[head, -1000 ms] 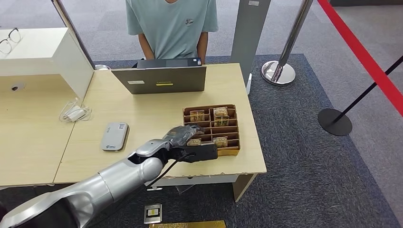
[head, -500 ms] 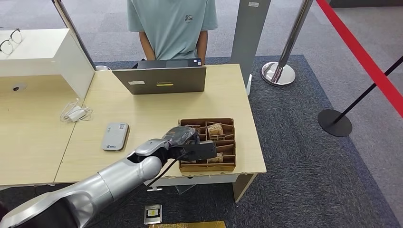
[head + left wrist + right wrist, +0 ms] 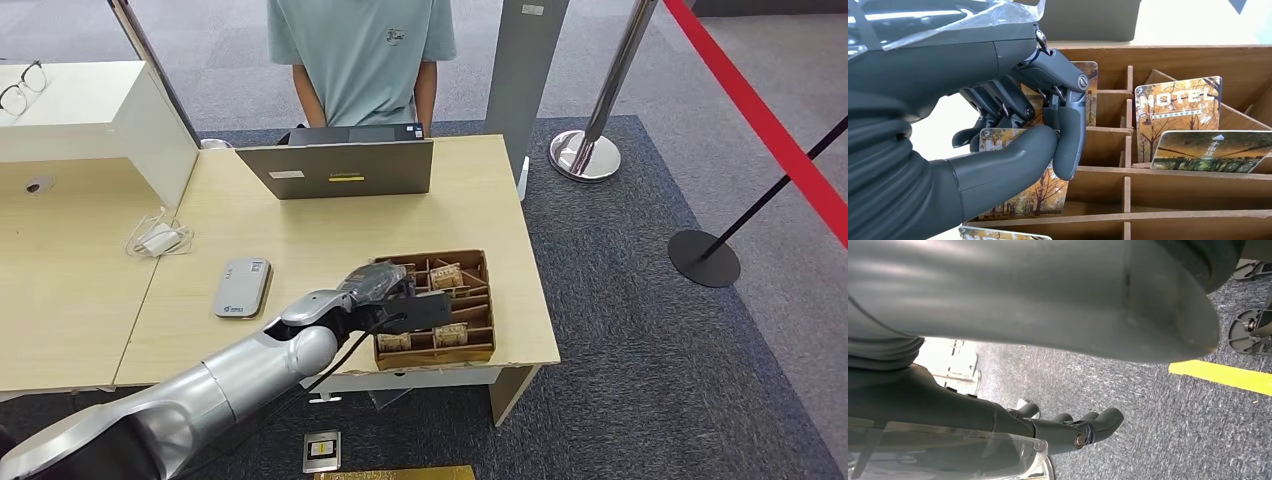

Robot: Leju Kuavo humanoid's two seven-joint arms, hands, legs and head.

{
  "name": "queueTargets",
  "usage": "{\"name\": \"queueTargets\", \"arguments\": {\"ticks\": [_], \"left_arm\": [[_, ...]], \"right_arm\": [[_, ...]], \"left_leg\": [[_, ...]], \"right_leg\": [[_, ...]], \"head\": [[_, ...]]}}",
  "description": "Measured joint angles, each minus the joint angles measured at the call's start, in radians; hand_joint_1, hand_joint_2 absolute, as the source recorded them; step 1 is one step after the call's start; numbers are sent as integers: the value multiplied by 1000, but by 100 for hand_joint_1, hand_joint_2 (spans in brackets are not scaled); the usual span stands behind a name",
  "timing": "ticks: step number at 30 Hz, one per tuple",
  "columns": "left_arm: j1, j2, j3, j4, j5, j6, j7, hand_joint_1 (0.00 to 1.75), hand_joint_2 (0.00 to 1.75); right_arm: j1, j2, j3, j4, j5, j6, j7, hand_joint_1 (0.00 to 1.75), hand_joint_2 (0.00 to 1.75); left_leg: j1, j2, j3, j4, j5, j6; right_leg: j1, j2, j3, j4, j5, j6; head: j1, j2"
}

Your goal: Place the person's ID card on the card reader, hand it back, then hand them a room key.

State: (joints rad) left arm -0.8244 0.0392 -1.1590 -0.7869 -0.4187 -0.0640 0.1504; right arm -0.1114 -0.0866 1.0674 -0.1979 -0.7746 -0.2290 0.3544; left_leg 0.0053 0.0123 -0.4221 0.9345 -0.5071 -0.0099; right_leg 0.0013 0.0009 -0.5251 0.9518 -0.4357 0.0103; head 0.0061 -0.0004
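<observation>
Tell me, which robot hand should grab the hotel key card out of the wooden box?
The left hand, probably. It is already inside the wooden box, its thumb and fingers closing on a key card. The right hand hangs down by the carpet, holding nothing.

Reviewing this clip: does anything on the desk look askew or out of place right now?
Yes. The wooden key-card tray sits nearly square to the desk edge, close to its front, but one of its dividers is askew. The left hand is inside it, pinching a room key card between thumb and fingers.
</observation>
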Motion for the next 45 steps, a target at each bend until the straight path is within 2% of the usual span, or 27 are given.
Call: {"name": "queueTargets", "arguments": {"ticks": [8, 15, 23, 45], "left_arm": [[-2, 70, 22, -68, 17, -24, 74, 175, 175], [-14, 162, 45, -147, 32, -45, 134, 175, 175], [-55, 253, 84, -231, 45, -37, 164, 175, 175], [-81, 378, 171, -393, 106, 50, 207, 175, 175]], "right_arm": [[0, -1, 0, 0, -7, 0, 0, 0, 0], [1, -3, 0, 0, -11, 0, 0, 0, 0], [1, -7, 0, 0, -12, -1, 0, 0, 0], [1, -7, 0, 0, -26, -5, -2, 0, 0]], "left_leg": [[0, 0, 1, 0, 1, -1], [0, 0, 1, 0, 2, -2], [0, 0, 0, 0, 2, -1], [0, 0, 0, 0, 2, -1]], "right_leg": [[0, 0, 0, 1, 0, 0], [0, 0, -1, 3, 0, 0], [0, 0, -2, 3, 0, -1], [0, 0, -2, 3, 0, -1]], "head": [[0, 0], [0, 0], [0, 0], [0, 0]]}}
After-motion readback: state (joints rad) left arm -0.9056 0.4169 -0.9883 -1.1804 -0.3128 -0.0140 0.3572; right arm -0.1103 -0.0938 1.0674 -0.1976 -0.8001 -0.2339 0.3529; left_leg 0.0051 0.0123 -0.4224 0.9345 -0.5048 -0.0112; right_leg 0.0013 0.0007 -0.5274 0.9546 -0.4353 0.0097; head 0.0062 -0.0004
